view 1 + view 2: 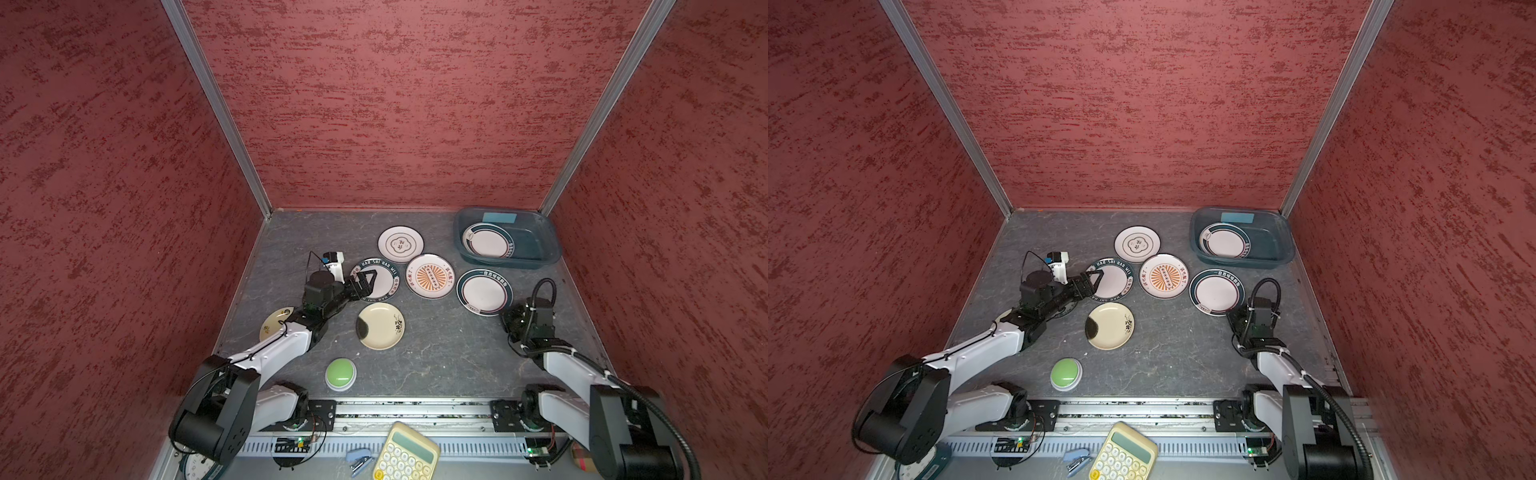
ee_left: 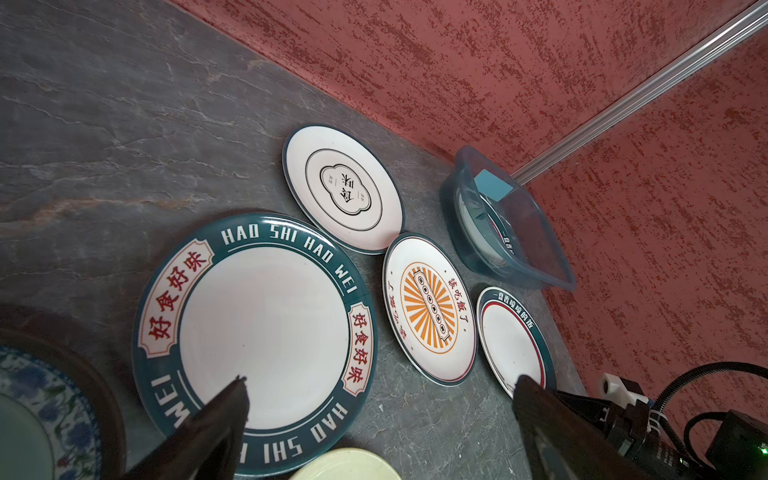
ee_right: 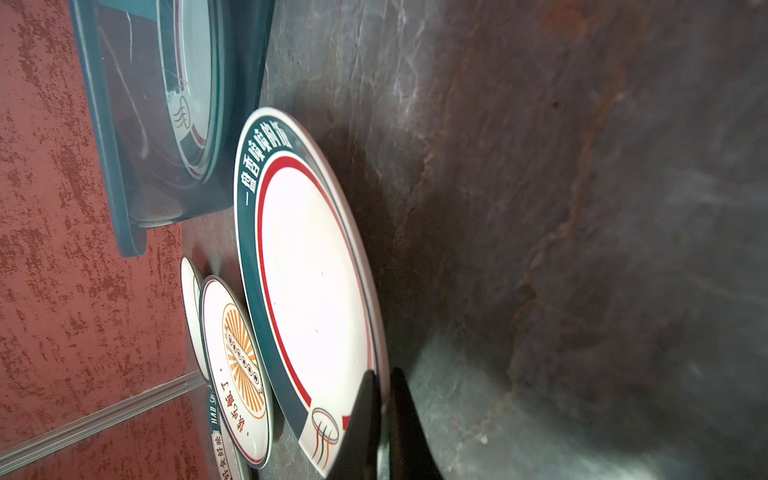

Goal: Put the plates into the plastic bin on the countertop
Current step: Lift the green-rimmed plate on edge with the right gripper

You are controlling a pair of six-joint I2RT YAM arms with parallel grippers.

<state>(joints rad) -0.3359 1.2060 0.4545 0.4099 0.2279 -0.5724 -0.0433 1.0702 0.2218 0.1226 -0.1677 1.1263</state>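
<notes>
Item: red-ringed plate (image 3: 307,270), just beside the plastic bin (image 1: 519,259). My right pincer (image 3: 384,374) pinches its rim on the side away from the bin; my left pincer (image 2: 380,378), agape, hangs farther off.

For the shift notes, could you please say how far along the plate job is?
Done: one green-rimmed plate lies in the plastic bin. In hand: the right end effector is shut on the red-ringed plate; the left end effector is open over the HAO SHI plate. Left: those two, the emblem plate, sunburst plate, blotted cream plate, another cream plate and a floral plate.
</notes>
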